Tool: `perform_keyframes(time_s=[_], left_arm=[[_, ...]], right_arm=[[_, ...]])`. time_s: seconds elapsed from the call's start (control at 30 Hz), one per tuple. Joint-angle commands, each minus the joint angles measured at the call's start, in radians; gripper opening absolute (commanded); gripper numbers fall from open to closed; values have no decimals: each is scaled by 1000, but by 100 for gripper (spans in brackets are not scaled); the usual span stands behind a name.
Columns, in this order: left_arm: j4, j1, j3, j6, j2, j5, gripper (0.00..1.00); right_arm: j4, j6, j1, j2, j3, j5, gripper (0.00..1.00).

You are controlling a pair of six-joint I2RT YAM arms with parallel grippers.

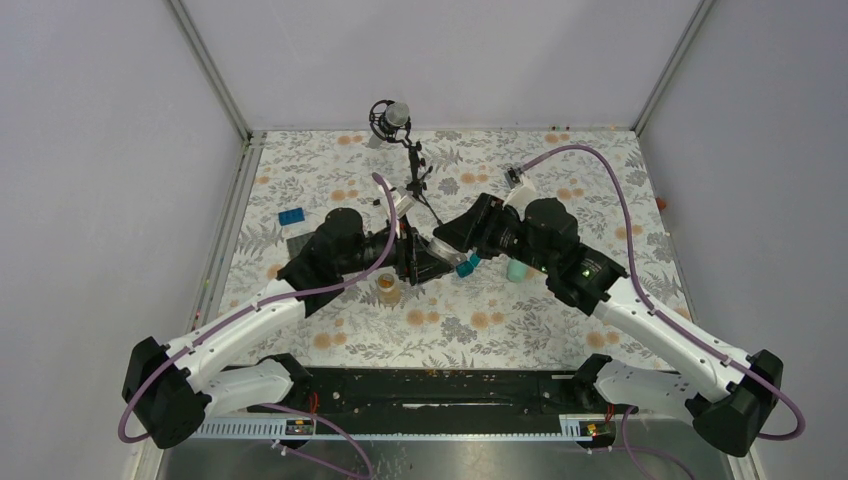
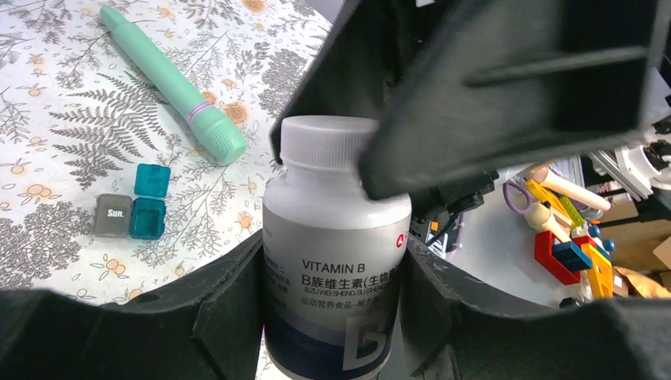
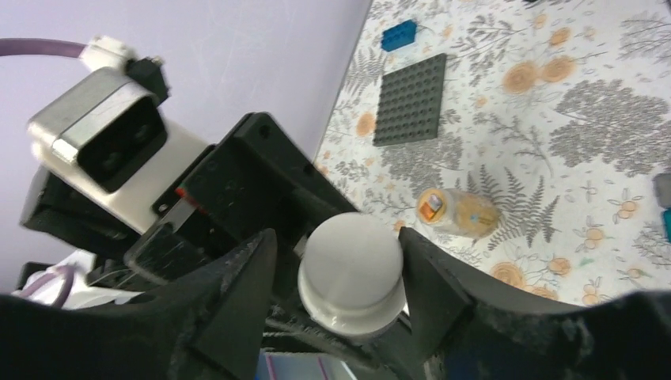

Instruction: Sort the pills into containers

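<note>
My left gripper (image 2: 336, 313) is shut on a white Vitamin B bottle (image 2: 332, 237) and holds it by the body above the cloth. My right gripper (image 3: 340, 265) straddles the bottle's white cap (image 3: 352, 277); one finger touches it and a gap shows at the other. Amber pills fill a small clear glass jar (image 3: 459, 212) standing on the cloth, also seen below the grippers in the top view (image 1: 388, 289). The mint-green tube (image 2: 170, 83), a teal box (image 2: 148, 218) with its lid open and a grey box (image 2: 113, 215) marked "Sun." lie on the cloth.
A dark grey studded plate (image 3: 411, 99) and a blue brick (image 3: 398, 34) lie at the left of the table. A black stand with a grey head (image 1: 395, 120) stands at the back. Both arms meet over the middle (image 1: 430, 250).
</note>
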Motion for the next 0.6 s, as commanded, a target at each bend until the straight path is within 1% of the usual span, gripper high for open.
perform_keyframes(time_s=[0.0,0.03,0.07,0.13,0.17,0.2,0.37,0.47,0.53,0.57], left_arm=[[46,4,19,-35,-7,-61,0],[47,3,18,-37,-6,-63,0],[47,3,17,-39,-6,-65,0],[47,4,16,-45,-5,-72,0],[47,4,15,-48,-4,-72,0],[48,5,14,-54,-6,-76,0],[54,5,20,-56,-6,-60,0],[46,5,28,-53,-5,-39,0],[47,4,30,-55,-8,-29,0],[46,4,32,-53,-7,-25,0]], right_arm=[[84,8,8,-35,0,-58,69],[87,17,7,-35,-2,-60,70],[93,21,7,-32,-1,-68,67],[109,35,8,-29,-2,-83,57],[115,35,6,-28,0,-97,54],[109,30,6,-26,7,-107,53],[55,-14,0,-24,30,-114,63],[-10,-57,-4,-21,47,-106,68],[-39,-76,-8,-18,54,-111,68],[-41,-84,-9,-18,56,-119,64]])
